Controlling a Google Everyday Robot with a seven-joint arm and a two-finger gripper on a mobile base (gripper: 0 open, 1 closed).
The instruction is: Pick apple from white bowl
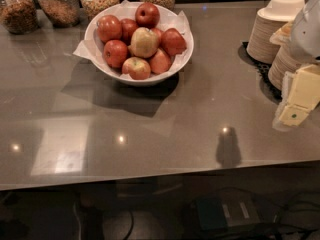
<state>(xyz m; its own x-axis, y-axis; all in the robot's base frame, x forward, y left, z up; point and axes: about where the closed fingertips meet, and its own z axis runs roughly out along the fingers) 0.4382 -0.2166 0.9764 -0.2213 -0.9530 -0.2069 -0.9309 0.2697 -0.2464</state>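
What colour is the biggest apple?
The apple is pale yellow-green with red blush, camera view; the gripper hangs far right.

The gripper [296, 104] hangs at the right edge of the frame, just in front of the stacked beige bowls [274, 29]. Bare counter [150, 134] stretches between it and the white bowl [172, 66] at upper centre. Red apples [115, 52] crowd against the pale apple [144, 42] on all sides. Jars [59, 4] line the top left, behind the bowl.
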